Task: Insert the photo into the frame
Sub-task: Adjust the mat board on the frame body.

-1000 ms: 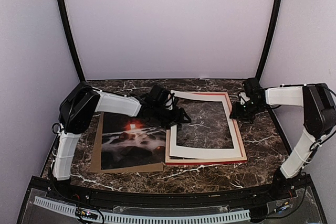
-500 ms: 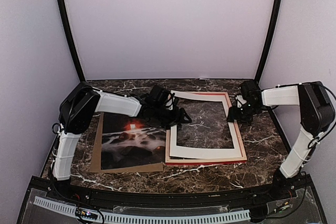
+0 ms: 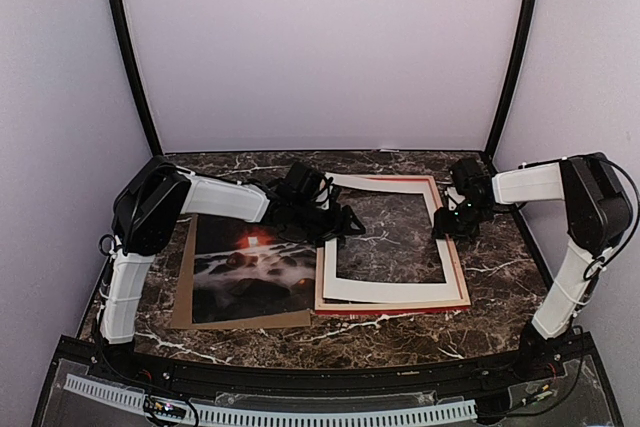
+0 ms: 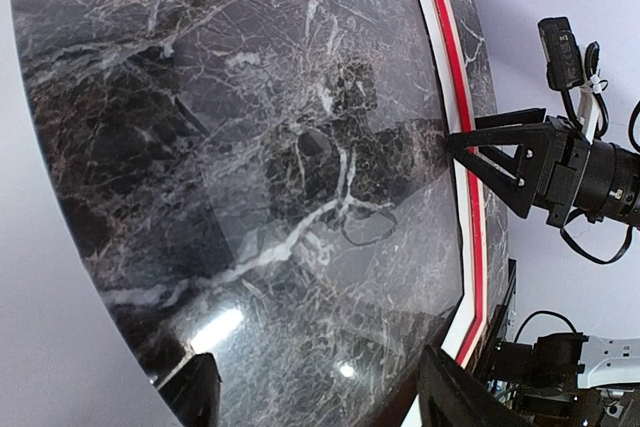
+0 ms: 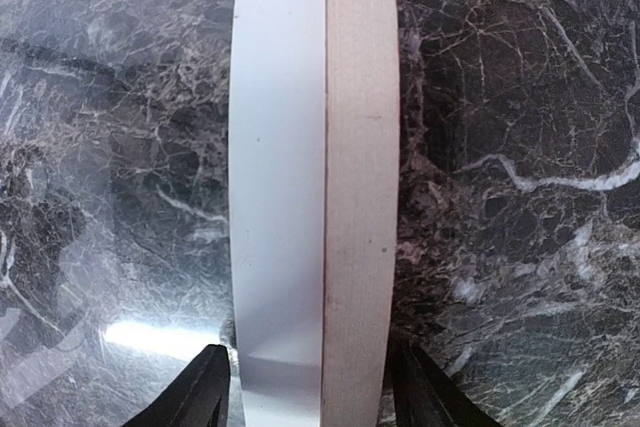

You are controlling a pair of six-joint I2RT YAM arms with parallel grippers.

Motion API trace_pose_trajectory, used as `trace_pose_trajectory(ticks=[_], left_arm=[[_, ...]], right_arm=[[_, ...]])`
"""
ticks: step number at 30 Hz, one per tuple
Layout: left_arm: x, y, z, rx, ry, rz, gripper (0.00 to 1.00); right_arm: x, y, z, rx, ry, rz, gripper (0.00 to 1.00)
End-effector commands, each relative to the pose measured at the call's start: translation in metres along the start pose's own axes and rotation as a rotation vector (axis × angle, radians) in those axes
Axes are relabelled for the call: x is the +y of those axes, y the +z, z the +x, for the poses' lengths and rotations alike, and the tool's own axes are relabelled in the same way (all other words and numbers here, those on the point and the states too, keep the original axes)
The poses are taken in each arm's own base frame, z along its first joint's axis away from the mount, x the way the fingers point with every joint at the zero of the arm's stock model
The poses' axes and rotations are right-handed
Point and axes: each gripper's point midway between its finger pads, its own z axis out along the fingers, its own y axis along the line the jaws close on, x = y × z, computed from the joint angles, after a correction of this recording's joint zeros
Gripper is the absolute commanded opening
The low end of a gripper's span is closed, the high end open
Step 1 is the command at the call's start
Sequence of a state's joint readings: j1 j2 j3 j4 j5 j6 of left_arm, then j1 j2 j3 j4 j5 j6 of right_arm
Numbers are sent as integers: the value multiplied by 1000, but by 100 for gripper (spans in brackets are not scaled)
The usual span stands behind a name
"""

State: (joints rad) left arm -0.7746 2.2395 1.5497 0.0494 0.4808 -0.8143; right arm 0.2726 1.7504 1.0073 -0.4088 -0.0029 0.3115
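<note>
Right fingers lowered, apparently straddling the frame rail.

Glossy marble table, pale matt wood frame

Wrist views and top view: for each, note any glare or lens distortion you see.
Left wrist: fisheye bows the frame into an arc; a white glare patch on the shiny pane. Right wrist: another glare patch on the pane left of the mat board, whose straight edges bulge. Top external: even light, sharp, little distortion.
</note>
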Motion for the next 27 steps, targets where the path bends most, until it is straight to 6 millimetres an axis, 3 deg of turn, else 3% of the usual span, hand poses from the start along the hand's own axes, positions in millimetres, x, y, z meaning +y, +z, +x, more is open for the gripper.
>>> trace_pose_trajectory(ticks=[1,13,27], left_arm=[[-17,-10,-4,-10,29,21,70],[-12,-13,-1,-8,37,-2,71],[0,-29,0,-33,62,-81,73]], right_arm=[[-5,4,3,4,-13,39,56],[-5,3,0,0,-20,44,47],[-6,3,3,4,-21,46,46]])
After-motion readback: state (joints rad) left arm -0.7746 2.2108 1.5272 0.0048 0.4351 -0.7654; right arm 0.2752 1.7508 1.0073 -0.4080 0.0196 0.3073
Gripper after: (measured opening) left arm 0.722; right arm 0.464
